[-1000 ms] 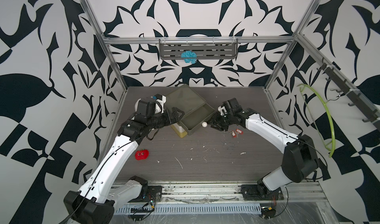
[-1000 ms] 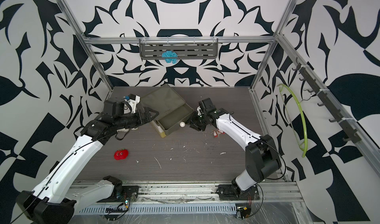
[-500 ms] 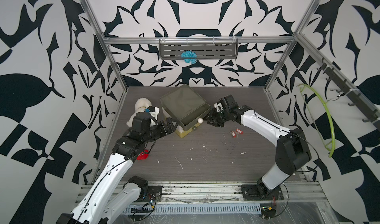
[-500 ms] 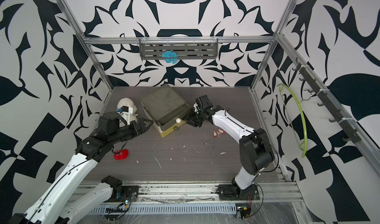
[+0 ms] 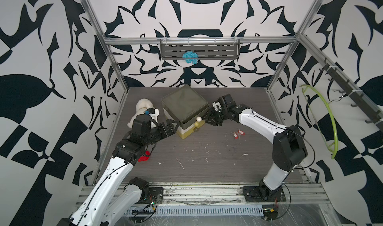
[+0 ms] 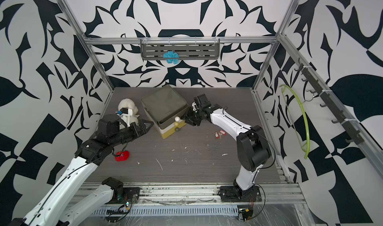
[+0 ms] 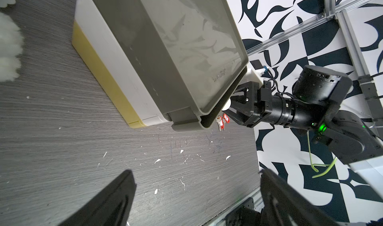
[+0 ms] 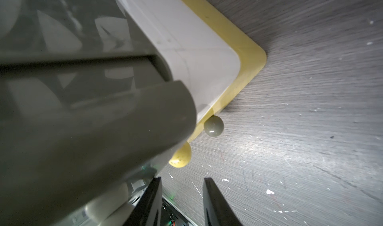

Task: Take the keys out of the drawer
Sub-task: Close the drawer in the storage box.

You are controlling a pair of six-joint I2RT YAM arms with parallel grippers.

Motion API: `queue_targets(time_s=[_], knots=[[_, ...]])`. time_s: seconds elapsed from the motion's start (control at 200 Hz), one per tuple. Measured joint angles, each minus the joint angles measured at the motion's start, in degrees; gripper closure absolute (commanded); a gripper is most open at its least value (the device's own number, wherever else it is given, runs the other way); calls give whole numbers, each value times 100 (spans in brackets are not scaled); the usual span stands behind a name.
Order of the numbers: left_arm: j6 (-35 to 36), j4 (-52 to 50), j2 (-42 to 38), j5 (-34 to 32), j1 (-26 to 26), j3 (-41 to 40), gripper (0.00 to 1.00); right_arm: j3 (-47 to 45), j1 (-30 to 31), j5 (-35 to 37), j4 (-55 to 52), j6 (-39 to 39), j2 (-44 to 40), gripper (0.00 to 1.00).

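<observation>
Pincers first: my right pincer (image 5: 208, 120) stands narrow and empty beside the white knob (image 5: 199, 118) of the grey drawer (image 5: 184, 104); my left pincer (image 5: 174, 125) gapes wide at its other corner. The keys (image 5: 238, 133) lie out on the counter (image 5: 207, 162), near my right forearm (image 5: 259, 121). Light, loose, slippery metal, I judge; pinch a red tag (image 5: 240, 132). Open counter surrounds them, grey drawer apart.

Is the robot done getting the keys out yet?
Yes. Done: red-tagged keys lie on the table, outside the drawer unit. In hand: nothing; the right pincer sits open by the top drawer's white knob, left pincer open. Left: pushing the top drawer fully shut, then backing away.
</observation>
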Motion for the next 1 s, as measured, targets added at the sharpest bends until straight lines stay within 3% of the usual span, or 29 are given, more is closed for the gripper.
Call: queue_targets(time_s=[0.725, 1.0], knots=[[525, 365, 129, -55, 0, -70, 1, 273, 297, 245, 122, 118, 251, 60], [654, 944, 199, -363, 0, -63, 1, 243, 374, 734, 24, 120, 114, 56]])
